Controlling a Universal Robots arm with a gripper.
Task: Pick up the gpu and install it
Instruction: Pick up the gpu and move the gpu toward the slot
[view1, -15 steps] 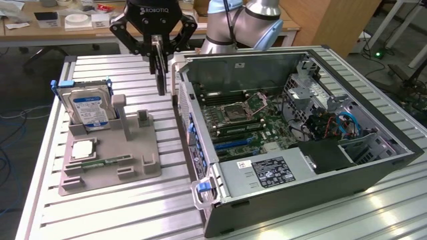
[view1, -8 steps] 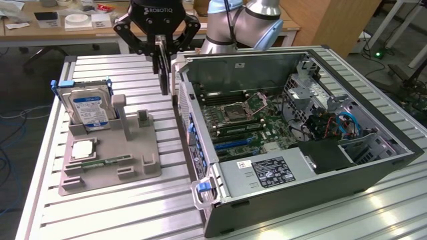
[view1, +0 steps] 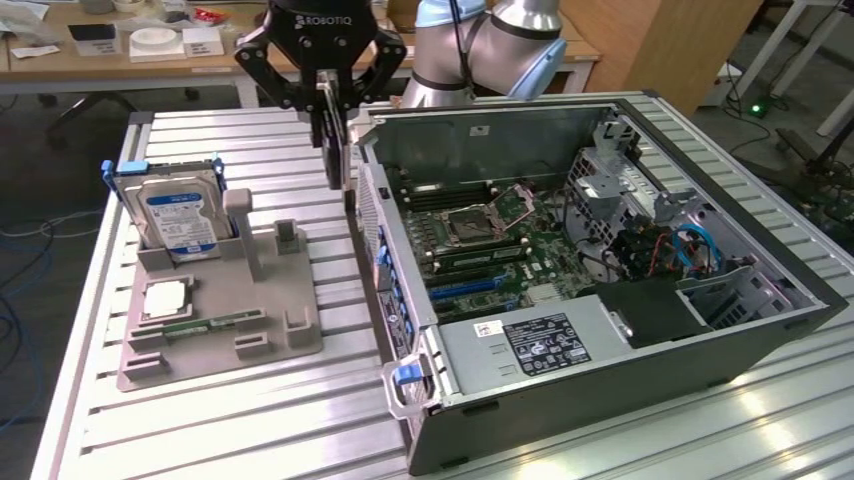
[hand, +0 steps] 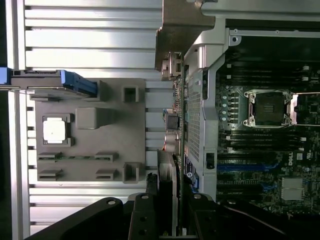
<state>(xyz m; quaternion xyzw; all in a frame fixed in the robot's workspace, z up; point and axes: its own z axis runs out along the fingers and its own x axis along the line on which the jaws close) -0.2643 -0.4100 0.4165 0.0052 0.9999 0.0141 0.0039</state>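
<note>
We see the gripper (view1: 328, 98) closed on the gpu (view1: 332, 150), its two fingers pinching the card's upper end so that it hangs upright and edge-on to the exterior view. The card is held clear of the ribbed aluminium worktop (view1: 240, 420), toward the worktop's far edge, in the gap between the grey fixture (view1: 220, 345) and the open computer case (view1: 747, 330). Its lower end is just beside the case's left wall, and we cannot tell whether the two touch. The fixture lies along the worktop edge at the exterior view's left. In it a hard drive (view1: 180, 222) with a blue label stands upright in a slot at its far end, a square processor chip (view1: 163, 298) lies flat nearer the front, and a narrow green memory stick (view1: 214, 325) lies just beside the chip. The case takes up the worktop's side at the exterior view's right, lying open with its motherboard (view1: 494, 250) facing up and the processor socket (view1: 470, 218) exposed.
</note>
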